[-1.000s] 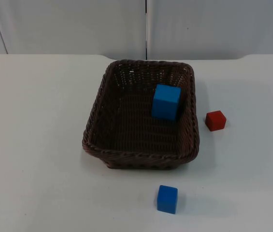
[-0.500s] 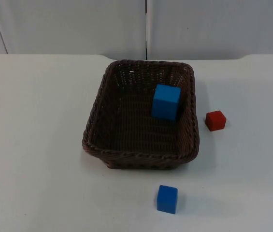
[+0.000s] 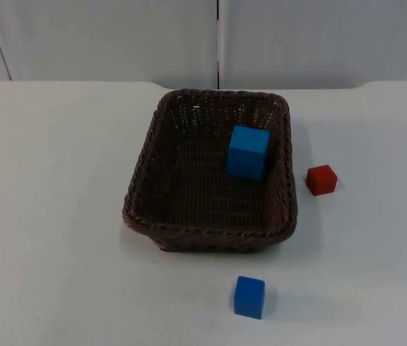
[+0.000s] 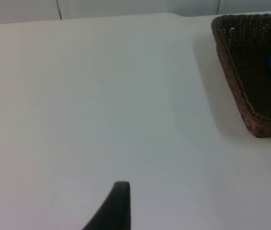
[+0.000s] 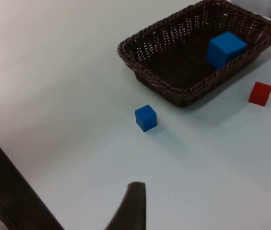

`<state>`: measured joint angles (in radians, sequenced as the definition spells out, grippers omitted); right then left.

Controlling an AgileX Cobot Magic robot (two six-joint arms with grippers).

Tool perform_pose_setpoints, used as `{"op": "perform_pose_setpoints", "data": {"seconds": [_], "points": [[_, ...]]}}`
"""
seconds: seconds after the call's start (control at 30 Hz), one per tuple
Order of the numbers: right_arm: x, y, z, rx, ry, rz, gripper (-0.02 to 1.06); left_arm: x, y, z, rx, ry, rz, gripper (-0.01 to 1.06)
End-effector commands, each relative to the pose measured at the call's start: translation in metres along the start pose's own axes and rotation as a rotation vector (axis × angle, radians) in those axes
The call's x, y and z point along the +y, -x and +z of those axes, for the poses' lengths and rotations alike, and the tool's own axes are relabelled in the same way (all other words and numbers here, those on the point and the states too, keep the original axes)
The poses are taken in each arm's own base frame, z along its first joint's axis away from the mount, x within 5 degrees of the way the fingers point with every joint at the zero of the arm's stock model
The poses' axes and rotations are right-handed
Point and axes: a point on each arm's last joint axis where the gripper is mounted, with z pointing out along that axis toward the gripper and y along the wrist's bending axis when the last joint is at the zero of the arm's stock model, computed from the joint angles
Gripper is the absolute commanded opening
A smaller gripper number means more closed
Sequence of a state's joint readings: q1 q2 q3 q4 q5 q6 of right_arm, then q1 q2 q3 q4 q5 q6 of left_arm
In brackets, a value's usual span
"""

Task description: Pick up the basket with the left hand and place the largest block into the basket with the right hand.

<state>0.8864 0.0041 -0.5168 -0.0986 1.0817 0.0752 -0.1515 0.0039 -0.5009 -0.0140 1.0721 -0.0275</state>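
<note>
Three blocks face you: the large blue block [image 3: 247,151] sits inside the brown wicker basket [image 3: 153,176] on the white table [image 3: 52,216]; the small blue block [image 3: 249,297] and red block [image 3: 321,179] lie outside. You cannot tell either gripper's finger state; both arms wait well apart.

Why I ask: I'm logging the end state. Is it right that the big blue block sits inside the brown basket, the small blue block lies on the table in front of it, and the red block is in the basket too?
Not quite. The red block lies on the table beside the brown basket, outside its rim, as the top view shows. The big blue block is inside, and the small blue block lies in front.
</note>
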Motion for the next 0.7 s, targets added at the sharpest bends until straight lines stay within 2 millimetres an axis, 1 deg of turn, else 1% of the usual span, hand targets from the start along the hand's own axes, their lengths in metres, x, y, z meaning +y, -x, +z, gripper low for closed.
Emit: {"op": "perform_pose_setpoints", "data": {"seconds": [0.0,0.23,0.27,0.3,0.37,0.43,0.67], "points": [[-0.0002,-0.0003,-0.0003,-0.006,0.003,-0.001,0.80,-0.0010,-0.0014,0.0005,0.003,-0.010,-0.006,0.98],[-0.0002,-0.0003,-0.0003,-0.006,0.003,-0.001,0.81,-0.0010,-0.0014,0.0005,0.003,-0.010,-0.006,0.98],[0.0000,-0.0003,-0.0003,-0.006,0.005,0.000,0.86,-0.0010,-0.0014,0.0005,0.003,-0.009,-0.007,0.99],[0.0000,-0.0003,-0.0003,-0.006,0.005,0.000,0.86,-0.0010,-0.0014,0.0005,0.003,-0.009,-0.007,0.99],[0.0000,-0.0003,-0.0003,-0.006,0.005,0.000,0.96,-0.0010,-0.0014,0.0005,0.003,-0.009,-0.007,1.04],[0.0000,-0.0003,-0.0003,-0.006,0.005,0.000,1.05,-0.0010,-0.0014,0.0005,0.003,-0.009,-0.007,1.05],[0.0000,-0.0003,-0.0003,-0.006,0.005,0.000,1.05,-0.0010,-0.0014,0.0005,0.003,-0.009,-0.007,1.05]]}}
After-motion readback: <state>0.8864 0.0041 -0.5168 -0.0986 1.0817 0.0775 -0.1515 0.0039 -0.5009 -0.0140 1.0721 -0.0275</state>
